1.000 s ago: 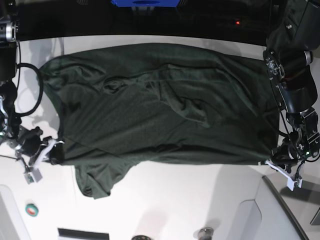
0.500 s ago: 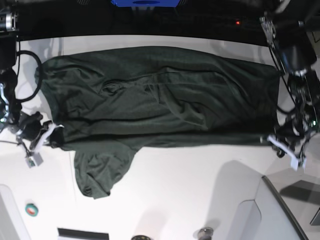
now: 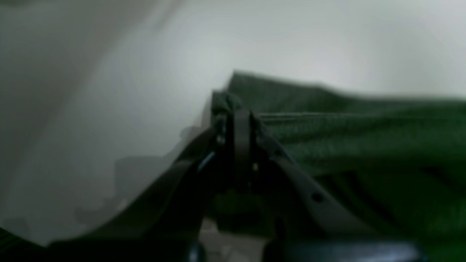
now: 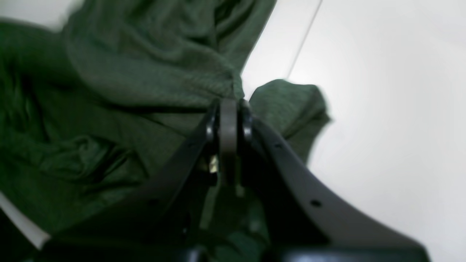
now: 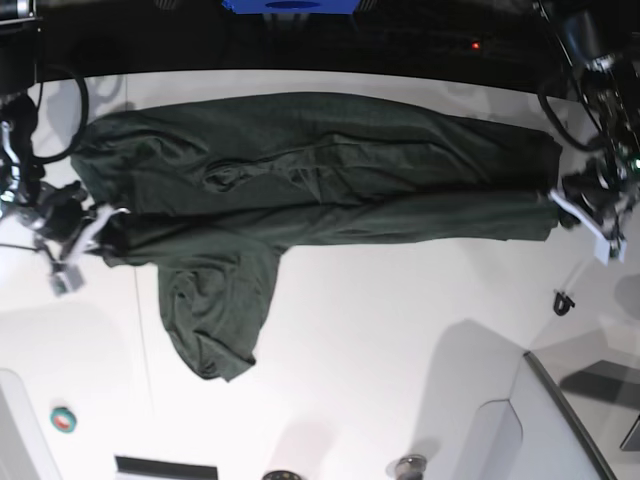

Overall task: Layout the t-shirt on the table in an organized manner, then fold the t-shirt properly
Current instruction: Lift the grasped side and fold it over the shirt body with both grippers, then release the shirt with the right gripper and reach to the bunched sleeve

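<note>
T-shirt (image 5: 320,170): lying stretched across upper half of desk (image 5: 400,330), one sleeve trailing toward lower left.
Left pincer (image 5: 572,205): clamping shirt's right-frame edge, apparently the hem.
Right pincer (image 5: 97,225): pinching shirt's left-frame edge.

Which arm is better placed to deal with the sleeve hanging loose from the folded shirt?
Right, probably. The loose sleeve of the t-shirt hangs beside the right claw, which pinches that end's edge. The left claw grips the opposite end.
</note>
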Tool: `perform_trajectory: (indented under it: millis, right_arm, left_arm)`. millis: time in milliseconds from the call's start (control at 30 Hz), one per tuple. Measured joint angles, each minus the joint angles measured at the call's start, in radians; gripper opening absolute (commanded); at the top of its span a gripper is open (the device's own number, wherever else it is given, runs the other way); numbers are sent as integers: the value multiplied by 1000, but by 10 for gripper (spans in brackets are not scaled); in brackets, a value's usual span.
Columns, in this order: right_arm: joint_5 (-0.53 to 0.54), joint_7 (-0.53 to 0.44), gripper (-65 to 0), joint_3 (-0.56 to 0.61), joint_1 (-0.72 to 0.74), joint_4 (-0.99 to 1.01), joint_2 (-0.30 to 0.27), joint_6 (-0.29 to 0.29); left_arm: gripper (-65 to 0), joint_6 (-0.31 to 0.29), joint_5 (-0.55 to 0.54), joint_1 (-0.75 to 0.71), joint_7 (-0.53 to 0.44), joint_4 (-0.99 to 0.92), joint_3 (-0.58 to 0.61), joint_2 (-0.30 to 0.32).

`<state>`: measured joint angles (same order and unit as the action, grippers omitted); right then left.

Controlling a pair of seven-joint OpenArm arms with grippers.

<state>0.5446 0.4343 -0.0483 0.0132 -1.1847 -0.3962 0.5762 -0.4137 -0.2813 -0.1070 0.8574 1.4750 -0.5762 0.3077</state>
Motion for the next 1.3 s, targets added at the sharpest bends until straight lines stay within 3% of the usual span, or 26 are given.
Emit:
perform_trajectory:
  millis: [200,333,467,533,700,733,833,933,1033,1167,1300]
  right_arm:
    - [-3,75,-648,-72,-57,-19,0,0]
    - [-8,95,-644,-74,-99,-39,14,0]
    - [-2,189,-636,-74,-94,-39,42,-1]
    - [-5,212,-588,-76,-97,-50,48,-1]
    - [-16,292,-312,-227,-125,-211,108,-5]
    - [-14,313,-266,-256,-124,-251,123,-29]
    - [-18,330,-233,-261,-84,-314,131,-77]
    - [-10,325,-230,-172,74,-216,127,-82]
    - [-77,244,-228,-66,296,58,133,-81]
    - [-235,0,-227,40,546,562,163,-90]
    - [-314,-219,-228,55,671,931,201,-96]
  left_arm:
    - [-650,-2,0,-68,0,21,2,-68]
    - [-650,-1,12,-68,-2,13,1,-76]
    - [-650,-2,11,-59,-5,13,2,-87]
    - [-650,-1,11,-60,-5,16,1,-86]
    - [-650,-2,11,-69,-7,18,1,-88]
    - [-650,-1,11,-73,-7,18,1,-88]
    - [-650,-2,11,-81,-7,17,2,-88]
    - [-650,-1,11,-80,-7,13,1,-88]
    - [-650,-2,11,-78,-8,13,3,-91]
    - [-650,3,14,-84,-8,13,1,-108]
    - [-650,-1,12,-83,-7,12,2,-106]
